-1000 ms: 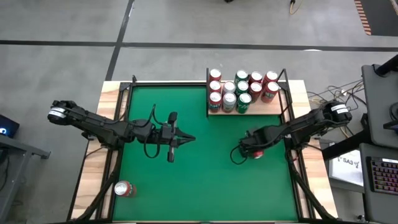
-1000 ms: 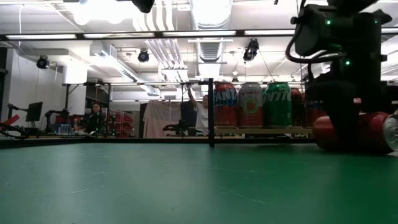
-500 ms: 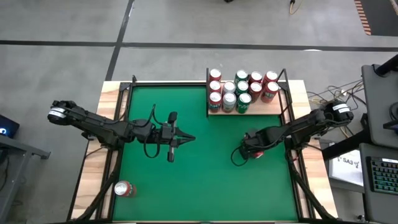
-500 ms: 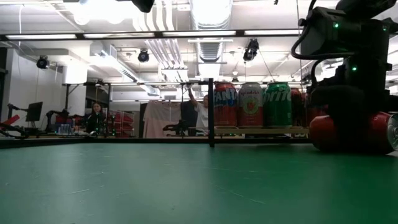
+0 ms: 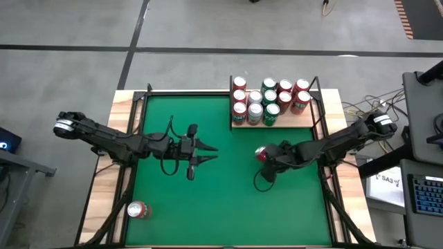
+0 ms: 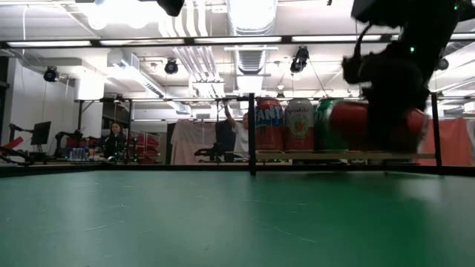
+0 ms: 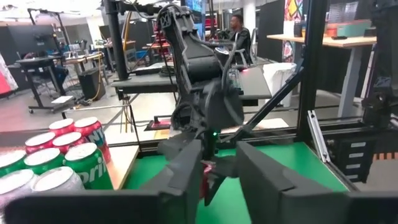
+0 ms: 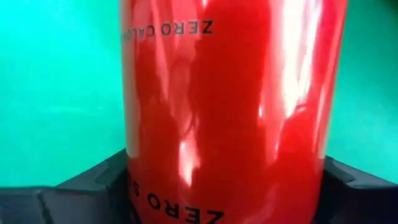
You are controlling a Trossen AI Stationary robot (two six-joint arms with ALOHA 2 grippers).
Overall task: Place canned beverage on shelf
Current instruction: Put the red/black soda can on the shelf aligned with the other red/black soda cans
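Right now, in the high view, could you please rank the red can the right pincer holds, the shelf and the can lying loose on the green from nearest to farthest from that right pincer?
1. Held red can, in the right pincer, mid-table.
2. Shelf, at the far edge, stocked with cans.
3. Loose can, near-left corner.

The shelf (image 5: 275, 123) in the table's (image 5: 208, 200) far right corner is packed with cans (image 5: 270, 98), leaving little room. The table's middle is open green. One can (image 5: 138, 210) lies near the front left corner.
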